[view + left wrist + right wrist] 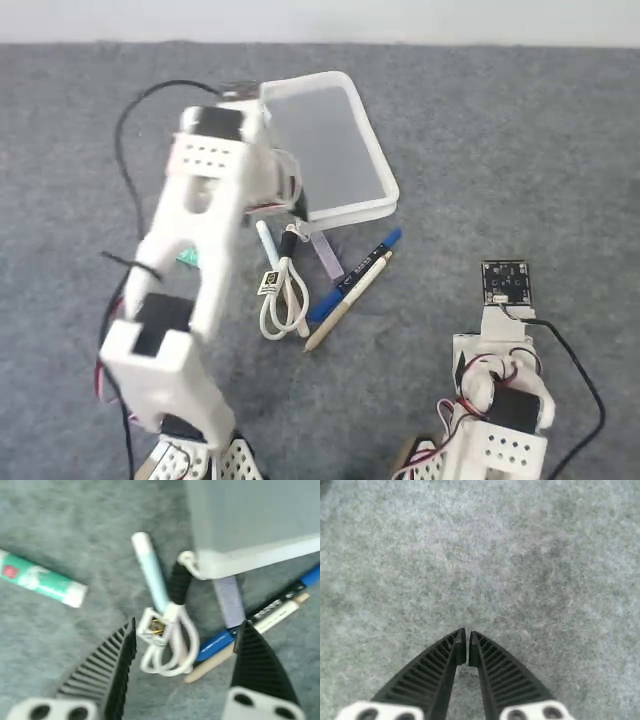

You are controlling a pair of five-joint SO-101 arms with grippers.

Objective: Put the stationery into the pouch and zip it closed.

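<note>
Left hand [189, 625] spread over cable [178, 585]

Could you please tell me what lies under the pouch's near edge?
A pale purple strip pokes out from under the pouch; how far it runs beneath is covered.

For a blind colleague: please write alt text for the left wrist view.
The open left gripper hangs over a coiled white cable on grey carpet. A pale pen, blue pen and pencil lie close by, near the pouch; a green tube lies apart.
</note>
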